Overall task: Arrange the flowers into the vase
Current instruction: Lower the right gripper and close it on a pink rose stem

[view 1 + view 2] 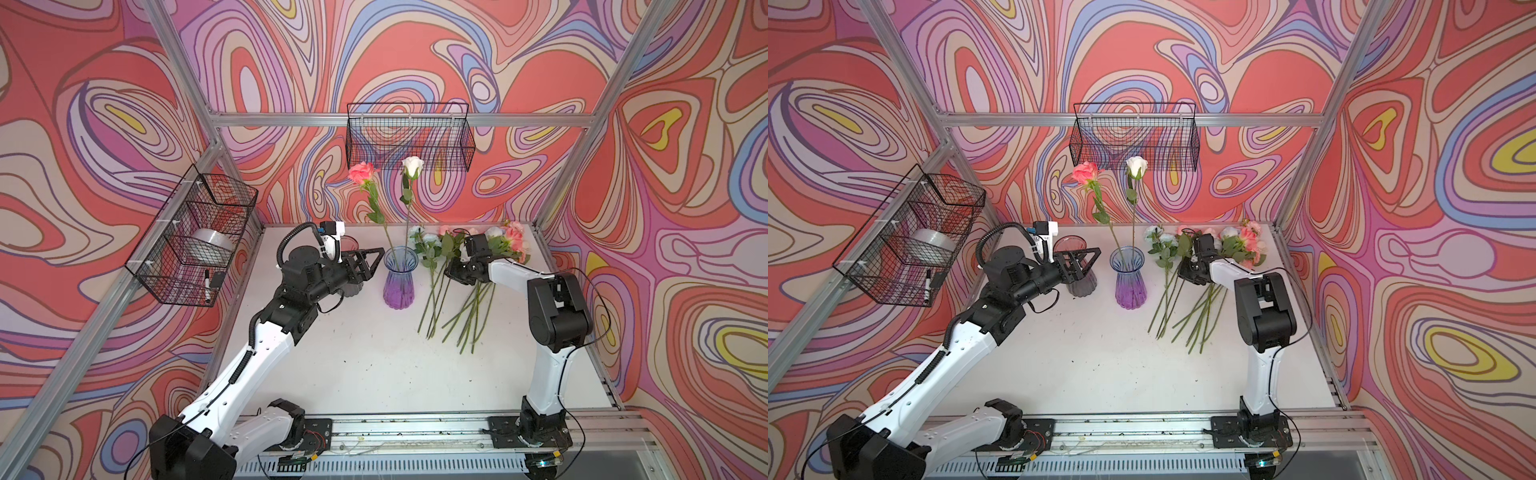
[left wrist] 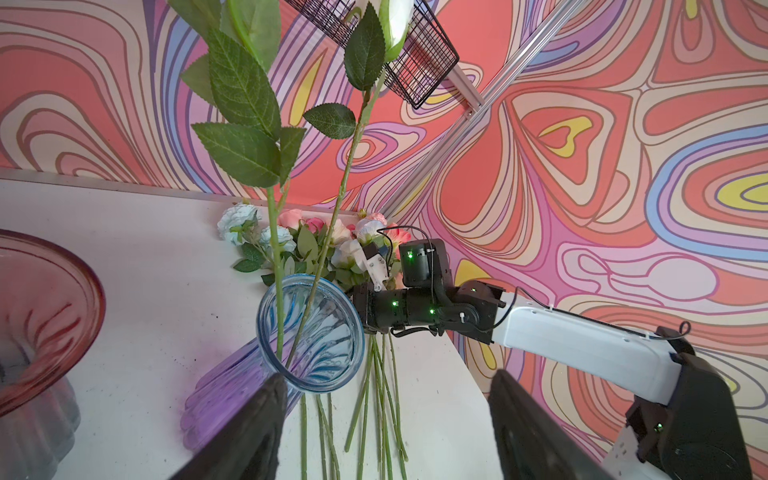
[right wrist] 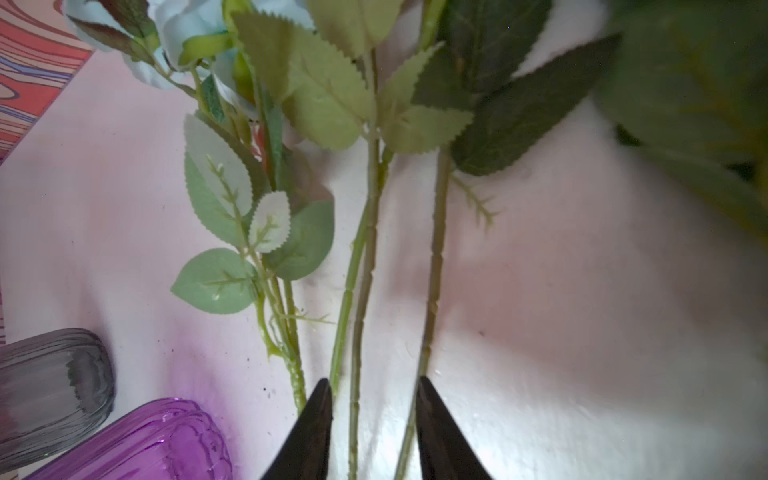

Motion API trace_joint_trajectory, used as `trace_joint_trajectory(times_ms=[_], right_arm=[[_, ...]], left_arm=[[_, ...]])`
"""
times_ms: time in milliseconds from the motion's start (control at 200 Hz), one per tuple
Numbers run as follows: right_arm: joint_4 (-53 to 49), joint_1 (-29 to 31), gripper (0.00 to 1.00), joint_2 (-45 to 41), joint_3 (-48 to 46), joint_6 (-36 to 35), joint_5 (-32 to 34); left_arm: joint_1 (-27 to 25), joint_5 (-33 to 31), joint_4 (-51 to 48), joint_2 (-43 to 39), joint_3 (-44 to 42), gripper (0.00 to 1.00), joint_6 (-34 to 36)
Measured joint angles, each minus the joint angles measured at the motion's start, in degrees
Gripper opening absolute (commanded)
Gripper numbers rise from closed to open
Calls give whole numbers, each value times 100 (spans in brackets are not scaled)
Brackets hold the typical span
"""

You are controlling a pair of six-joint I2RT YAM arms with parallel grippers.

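A: Where are the long-stemmed pink, white and pale-blue roses (image 1: 446, 245)?

B: Two stand in the ribbed blue-to-purple glass vase (image 1: 399, 276). The rest lie on the white tabletop (image 1: 353, 353) beside it.

A: Handling?

B: Light, thin and springy, I'd judge, so pinch the bare stem below the leaves. The right gripper (image 3: 374, 388) straddles stems without pinching them. The left gripper (image 1: 372, 262) is spread and empty.

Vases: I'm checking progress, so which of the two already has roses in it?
The blue-topped purple vase, holding a pink rose and a white rose upright; the smoky grey vase shows no stems.
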Motion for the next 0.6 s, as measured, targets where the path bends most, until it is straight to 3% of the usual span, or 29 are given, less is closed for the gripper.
trace_joint_trajectory(times_ms=[290, 461, 601], right_arm=[[26, 72, 25, 614, 535, 72, -42], [9, 76, 5, 686, 538, 127, -22], [22, 85, 1, 654, 522, 136, 70]], left_arm=[[0, 33, 0, -2, 0, 77, 2], [0, 33, 0, 0, 0, 77, 2], [0, 35, 0, 0, 0, 77, 2]])
